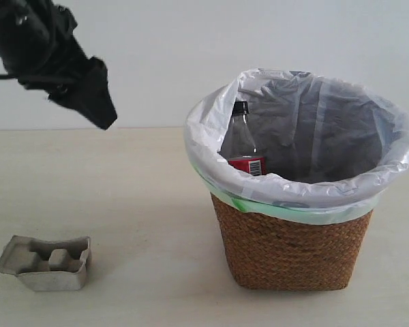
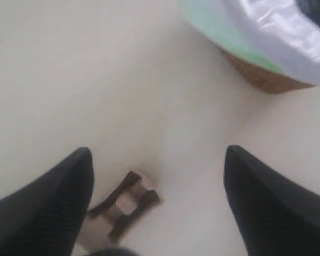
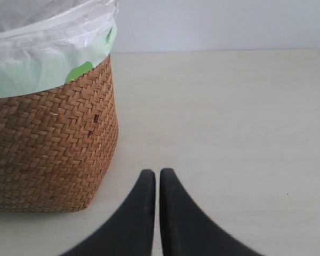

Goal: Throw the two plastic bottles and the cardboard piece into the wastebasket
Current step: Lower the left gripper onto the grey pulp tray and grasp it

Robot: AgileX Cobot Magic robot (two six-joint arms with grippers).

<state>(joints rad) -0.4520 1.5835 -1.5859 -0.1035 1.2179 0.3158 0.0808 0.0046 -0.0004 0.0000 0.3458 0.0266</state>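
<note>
The brown wicker wastebasket (image 1: 293, 252) with its white bag stands at the right of the table. Inside it leans the clear bottle with black cap and red label (image 1: 245, 146). The green-capped bottle is out of view. The grey-beige cardboard piece (image 1: 48, 262) lies on the table at the front left. My left gripper (image 1: 99, 102) hangs high above the table, open and empty; from the left wrist the cardboard piece (image 2: 120, 210) shows far below between its fingers (image 2: 53, 208). My right gripper (image 3: 157, 173) is shut and empty, low beside the wastebasket (image 3: 48, 154).
The pale table (image 1: 143, 197) runs to a plain white wall behind. The bag's green edge (image 2: 224, 34) and the basket rim show at one corner of the left wrist view.
</note>
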